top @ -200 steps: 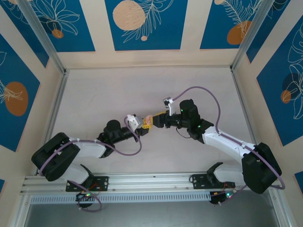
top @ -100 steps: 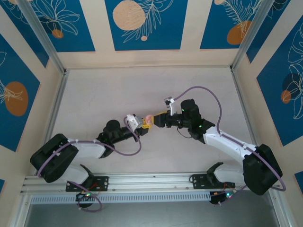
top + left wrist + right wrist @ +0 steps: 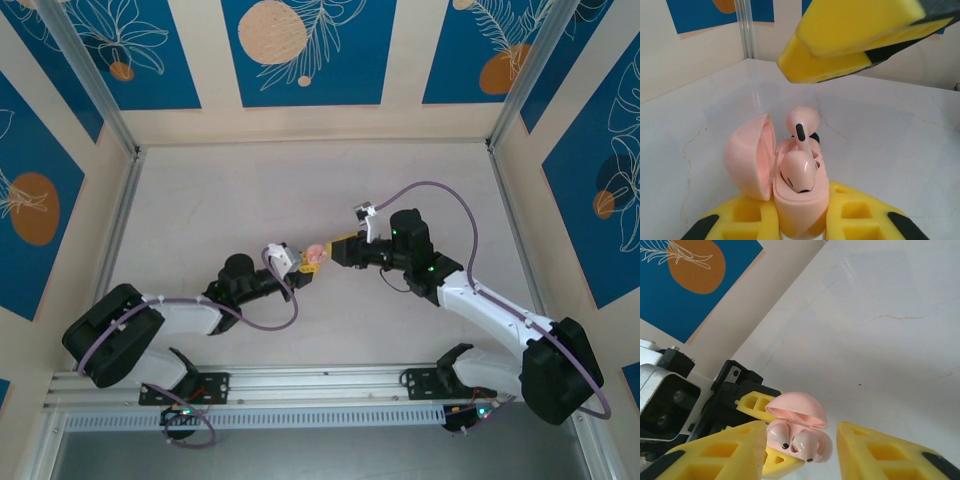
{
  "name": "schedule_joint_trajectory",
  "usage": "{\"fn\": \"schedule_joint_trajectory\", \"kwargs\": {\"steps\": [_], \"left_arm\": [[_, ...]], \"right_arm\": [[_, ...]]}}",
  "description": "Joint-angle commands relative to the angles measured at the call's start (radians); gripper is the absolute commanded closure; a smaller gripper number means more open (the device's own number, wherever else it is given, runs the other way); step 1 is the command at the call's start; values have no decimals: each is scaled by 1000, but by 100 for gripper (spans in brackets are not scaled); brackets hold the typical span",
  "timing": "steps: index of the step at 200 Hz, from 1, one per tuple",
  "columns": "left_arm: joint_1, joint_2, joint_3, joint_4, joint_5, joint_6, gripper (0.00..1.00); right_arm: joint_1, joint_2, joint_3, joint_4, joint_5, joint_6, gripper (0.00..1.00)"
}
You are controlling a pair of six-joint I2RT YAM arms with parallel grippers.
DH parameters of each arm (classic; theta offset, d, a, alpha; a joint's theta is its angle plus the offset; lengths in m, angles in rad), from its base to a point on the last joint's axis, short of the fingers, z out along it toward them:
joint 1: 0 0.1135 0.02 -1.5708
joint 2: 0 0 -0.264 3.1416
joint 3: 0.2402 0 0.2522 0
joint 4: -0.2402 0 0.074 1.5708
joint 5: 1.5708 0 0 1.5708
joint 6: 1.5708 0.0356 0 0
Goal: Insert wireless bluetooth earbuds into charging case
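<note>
A pale pink charging case (image 3: 801, 202) stands upright in my left gripper (image 3: 800, 216), which is shut on its body, lid (image 3: 749, 156) swung open to the left. One pink earbud (image 3: 799, 172) sits down in its well. The other earbud (image 3: 803, 122) stands taller behind it, stem in the case. My right gripper (image 3: 801, 429) is open with nothing in it, its yellow fingers (image 3: 850, 35) hovering just above and beyond the case. In the top view the case (image 3: 314, 254) sits between the left gripper (image 3: 304, 266) and the right gripper (image 3: 338, 248).
The pale tabletop (image 3: 300, 190) stretches behind the grippers to the patterned back wall. Metal rails (image 3: 120, 220) run along the left and right sides. A purple cable (image 3: 440, 195) loops over the right arm.
My right gripper has drawn back to the right, away from the case, and its jaws have narrowed somewhat. The left gripper and the case have stayed put.
</note>
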State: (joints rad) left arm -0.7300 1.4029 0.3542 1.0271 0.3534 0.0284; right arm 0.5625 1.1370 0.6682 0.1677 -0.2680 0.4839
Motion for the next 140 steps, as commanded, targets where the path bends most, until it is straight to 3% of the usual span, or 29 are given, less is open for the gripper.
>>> {"fn": "schedule_joint_trajectory", "kwargs": {"steps": [1, 67, 140], "left_arm": [[-6, -26, -8, 8, -7, 11, 92], [-7, -31, -7, -1, -7, 12, 92], [-7, -42, -8, -8, -6, 13, 92]], "right_arm": [[-5, -16, -8, -20, -27, -8, 63], [-3, 9, -9, -14, -64, -4, 73], [0, 36, -6, -5, -79, -4, 75]]}}
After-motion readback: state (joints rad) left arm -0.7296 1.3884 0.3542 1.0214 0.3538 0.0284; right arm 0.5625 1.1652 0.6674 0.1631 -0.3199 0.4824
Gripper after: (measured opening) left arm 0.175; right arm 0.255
